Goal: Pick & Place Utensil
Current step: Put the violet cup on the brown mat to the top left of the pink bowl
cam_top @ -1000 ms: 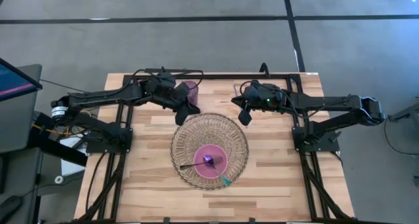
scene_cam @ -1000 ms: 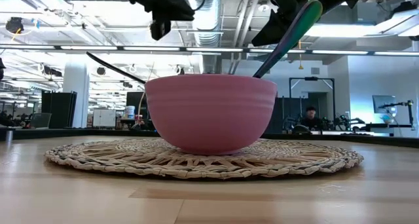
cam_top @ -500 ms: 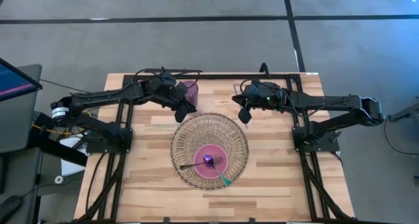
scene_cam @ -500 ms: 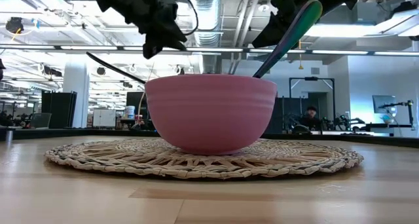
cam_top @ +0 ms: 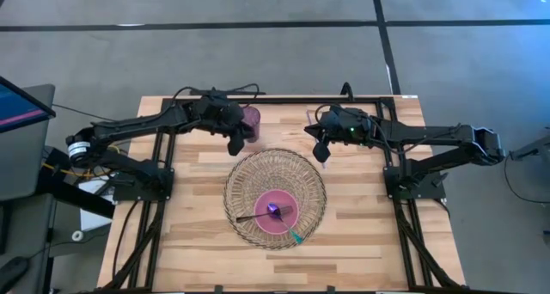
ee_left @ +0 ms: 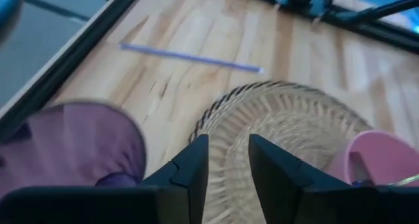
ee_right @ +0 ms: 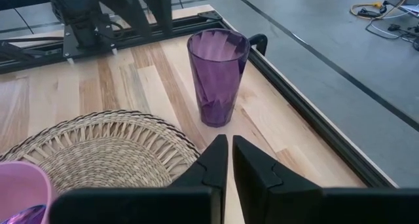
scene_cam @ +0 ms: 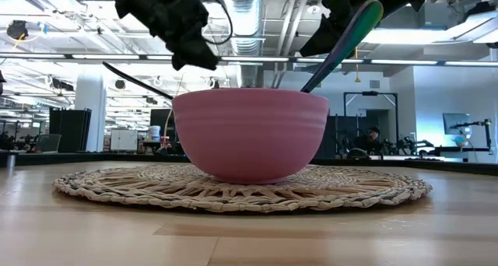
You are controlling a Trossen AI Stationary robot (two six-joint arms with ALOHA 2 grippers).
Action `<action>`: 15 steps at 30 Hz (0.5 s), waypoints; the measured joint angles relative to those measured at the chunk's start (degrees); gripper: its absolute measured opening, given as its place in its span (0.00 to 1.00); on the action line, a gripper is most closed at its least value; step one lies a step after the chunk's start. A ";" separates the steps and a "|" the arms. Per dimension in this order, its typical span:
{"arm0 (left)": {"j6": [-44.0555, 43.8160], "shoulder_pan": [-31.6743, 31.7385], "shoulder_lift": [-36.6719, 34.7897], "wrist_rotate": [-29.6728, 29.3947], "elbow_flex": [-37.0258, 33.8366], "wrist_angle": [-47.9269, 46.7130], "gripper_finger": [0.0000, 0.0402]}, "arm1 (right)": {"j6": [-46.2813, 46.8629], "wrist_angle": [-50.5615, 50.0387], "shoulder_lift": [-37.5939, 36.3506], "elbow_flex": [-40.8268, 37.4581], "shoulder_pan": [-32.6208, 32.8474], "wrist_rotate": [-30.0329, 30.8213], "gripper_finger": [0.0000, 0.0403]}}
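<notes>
The utensils, a dark-handled one (cam_top: pixel 253 216) and a teal-handled one (cam_top: pixel 295 236), already rest in the pink round bowl (cam_top: pixel 277 212) on the woven straw mat (cam_top: pixel 249 178). The left gripper (cam_top: pixel 234 145), fingers slightly apart and empty, hovers beside the purple plastic tumbler (cam_top: pixel 250 122); it should withdraw high, clear of the tumbler's rim. The right gripper (cam_top: pixel 321 152), nearly closed and empty, hangs near the mat's far edge, with bare wooden table (cam_top: pixel 369 229) beyond

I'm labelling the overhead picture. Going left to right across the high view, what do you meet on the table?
Left gripper → purple cup → pink bowl on the woven mat → right gripper.
</notes>
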 joint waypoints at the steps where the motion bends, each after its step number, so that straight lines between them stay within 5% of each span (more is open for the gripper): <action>1: 0.04 0.32 0.00 -0.49 -0.63 -0.01 0.28 | -0.01 0.00 0.00 0.00 0.00 0.00 0.04; 9: 11.49 2.05 0.02 -5.45 -4.81 1.90 0.30 | -0.01 0.00 0.00 0.00 0.00 -0.02 0.04; 15: 11.74 2.05 0.02 -7.04 -5.09 3.45 0.29 | -0.01 0.00 0.00 -0.02 0.00 -0.01 0.04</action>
